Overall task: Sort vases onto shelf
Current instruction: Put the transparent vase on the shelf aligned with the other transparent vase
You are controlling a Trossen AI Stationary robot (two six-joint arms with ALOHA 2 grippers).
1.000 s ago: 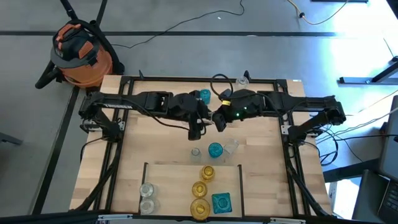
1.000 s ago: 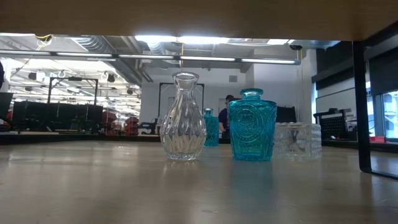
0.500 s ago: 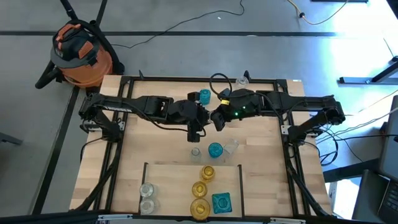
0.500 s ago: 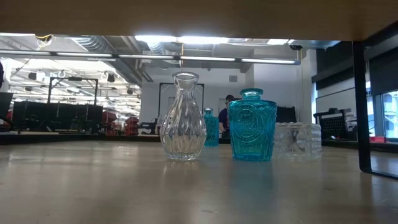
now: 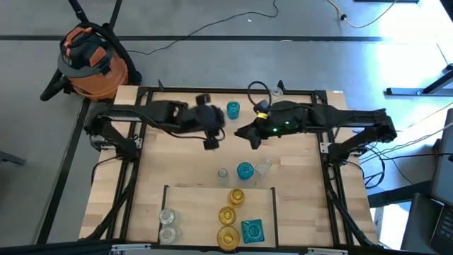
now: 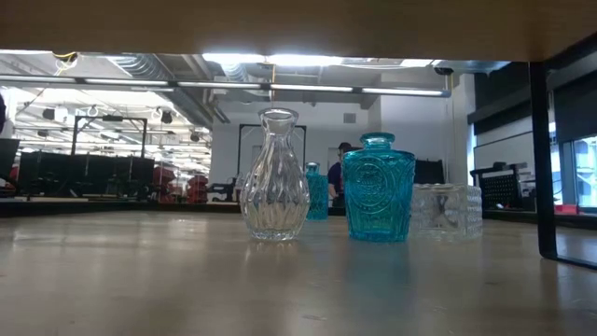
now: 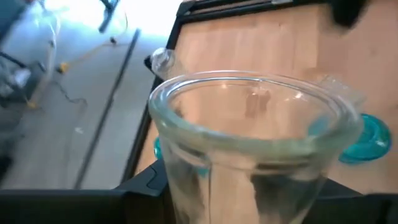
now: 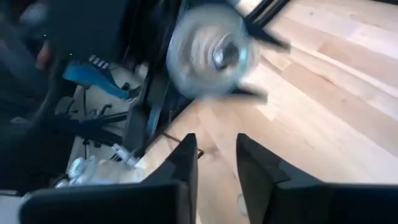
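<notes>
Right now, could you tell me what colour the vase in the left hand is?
Clear glass: the vase shows best in the left wrist view.

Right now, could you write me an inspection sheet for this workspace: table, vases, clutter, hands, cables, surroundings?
Surface: pale wood table in a black frame; shelf marked by dark lines at the near edge.
Job's things: on the shelf, two clear vases, three amber vases, one square teal vase. Mid-table: a clear vase, a round teal vase, a squat clear one. Another teal vase near the far edge.
Clutter: nothing seen.
Hands: left hand holds a clear glass vase; right hand open, empty.
Cables: loose cables on the floor.
Surroundings: orange shop vacuum beside the table.
</notes>
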